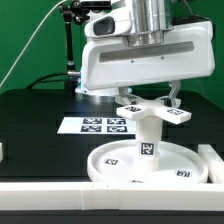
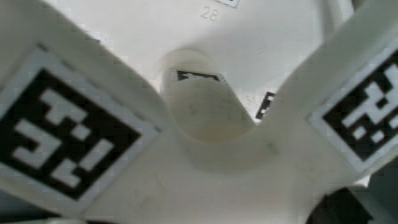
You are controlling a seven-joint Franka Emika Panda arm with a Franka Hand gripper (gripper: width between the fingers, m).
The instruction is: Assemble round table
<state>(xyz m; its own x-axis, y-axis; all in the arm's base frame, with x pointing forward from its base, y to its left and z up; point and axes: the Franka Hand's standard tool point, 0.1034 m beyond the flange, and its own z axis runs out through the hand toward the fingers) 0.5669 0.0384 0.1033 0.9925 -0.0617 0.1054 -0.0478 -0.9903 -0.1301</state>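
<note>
In the exterior view the gripper [image 1: 150,100] closes on the cross-shaped piece [image 1: 152,111], which sits atop the cylinder leg [image 1: 147,140] standing upright in the middle of the round disc [image 1: 115,165]. Behind the disc lies the marker board [image 1: 95,125]. Only the wrist view shows the cross-shaped piece's tagged arms [image 2: 71,120] close up; the disc shows beyond them.

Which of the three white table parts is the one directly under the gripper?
The cross-shaped piece, sitting on top of the upright leg; the round disc lies lowest, on the table.
</note>
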